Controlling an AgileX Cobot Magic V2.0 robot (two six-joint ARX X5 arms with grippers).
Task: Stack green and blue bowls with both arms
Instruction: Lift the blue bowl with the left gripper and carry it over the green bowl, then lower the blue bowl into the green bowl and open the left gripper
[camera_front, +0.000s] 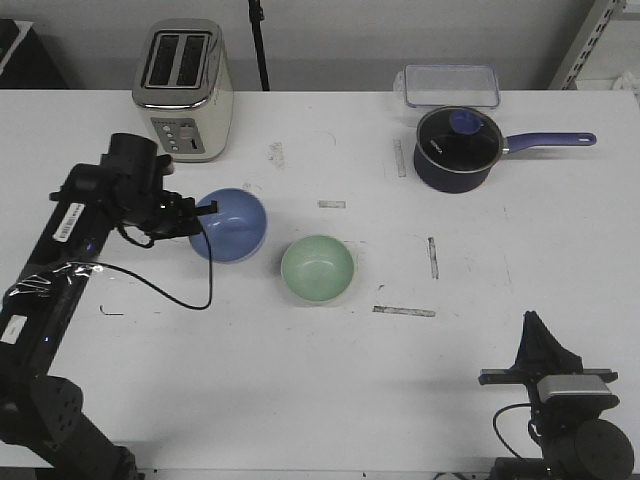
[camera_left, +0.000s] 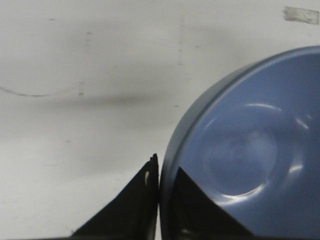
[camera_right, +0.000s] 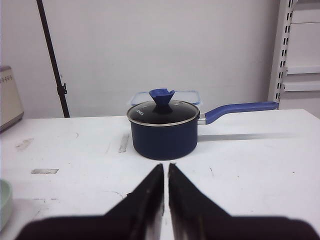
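Observation:
The blue bowl (camera_front: 231, 224) sits left of the table's middle, with the green bowl (camera_front: 318, 268) just to its right and nearer me, apart from it. My left gripper (camera_front: 203, 211) is shut on the blue bowl's left rim: in the left wrist view one finger is outside the rim and one inside the blue bowl (camera_left: 250, 150), my left gripper (camera_left: 165, 167) pinching it. My right gripper (camera_front: 532, 325) is shut and empty near the table's front right; in the right wrist view (camera_right: 165, 167) its tips nearly touch. A sliver of the green bowl (camera_right: 4, 202) shows there.
A toaster (camera_front: 183, 88) stands at the back left. A dark blue lidded saucepan (camera_front: 457, 148) with its long handle pointing right sits at the back right, also in the right wrist view (camera_right: 163, 130). A clear lidded container (camera_front: 451, 85) lies behind it. Tape strips mark the table.

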